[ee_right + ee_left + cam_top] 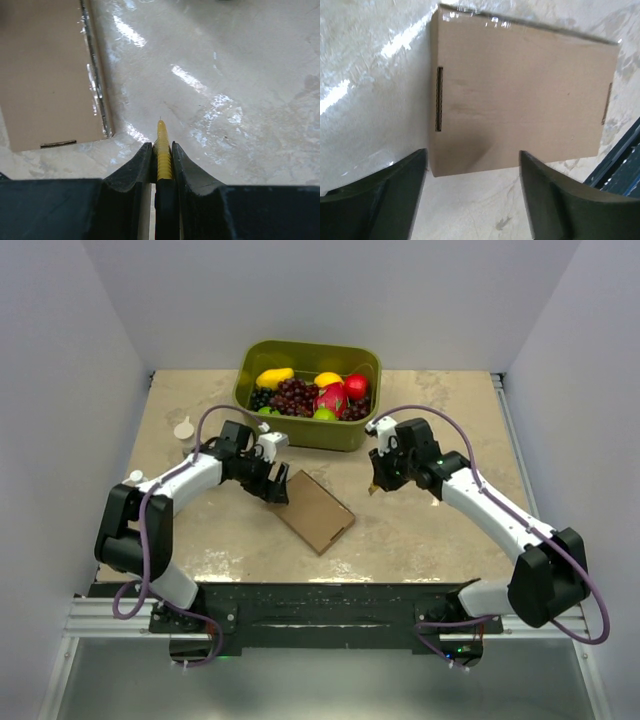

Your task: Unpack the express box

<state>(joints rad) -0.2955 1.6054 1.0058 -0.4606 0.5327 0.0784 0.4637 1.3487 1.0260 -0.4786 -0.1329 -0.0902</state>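
Observation:
The express box (315,511), a flat brown cardboard mailer, lies closed on the table's middle. It fills the left wrist view (520,95), with shiny clear tape along its far edge. Its corner shows at the left of the right wrist view (45,75). My left gripper (275,490) is open and empty at the box's upper left corner, just above the table (472,155). My right gripper (378,483) is to the right of the box. It is shut (161,146) on a thin yellow ridged tool (162,132) with a fine point, held above the bare table.
An olive-green tub (300,432) of fruit stands at the back, just beyond both grippers. A small white round object (184,428) lies at the back left. The dark front rail (620,170) runs near the box's near edge.

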